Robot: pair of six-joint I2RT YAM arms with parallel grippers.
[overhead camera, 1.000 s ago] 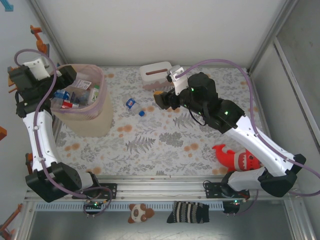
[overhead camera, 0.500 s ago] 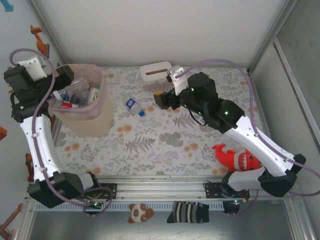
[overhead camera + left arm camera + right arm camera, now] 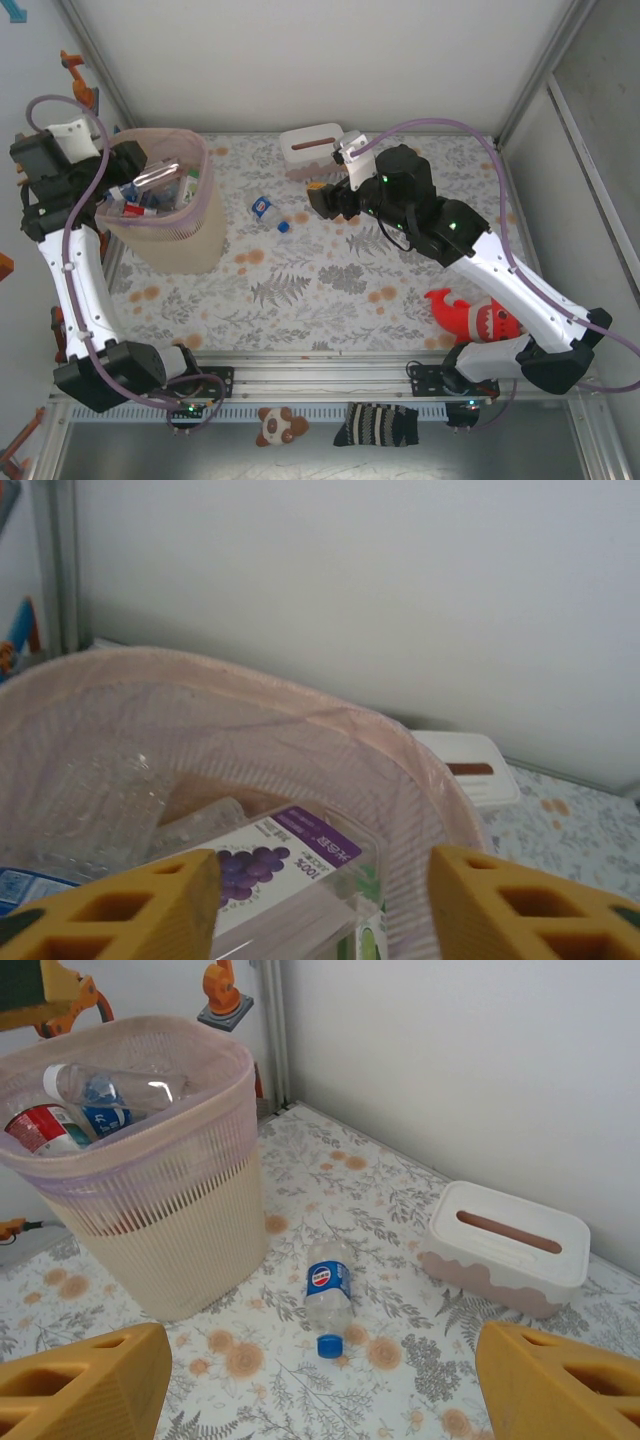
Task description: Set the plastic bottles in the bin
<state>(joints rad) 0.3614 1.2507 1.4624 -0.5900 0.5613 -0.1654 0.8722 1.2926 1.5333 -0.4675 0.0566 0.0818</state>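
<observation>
Table (image 3: pixel 330 285) with flowery cover. Pink bin (image 3: pixel 185 240) stands on it. Bottle (image 3: pixel 266 209) lies on side, near bin, to right. White box (image 3: pixel 310 148) behind-right of bin. Red shark toy (image 3: pixel 470 315) far right of bin.

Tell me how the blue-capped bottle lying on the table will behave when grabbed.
Probably light: the bottle looks clear and empty. Lying on its side, it will likely roll if nudged. Its thin plastic may dent under a squeeze.

Table (image 3: pixel 330 290) right of bin (image 3: pixel 185 245) open; lone bottle (image 3: pixel 267 209) lies there, tissue box (image 3: pixel 310 150) beyond it; bin packed.
</observation>
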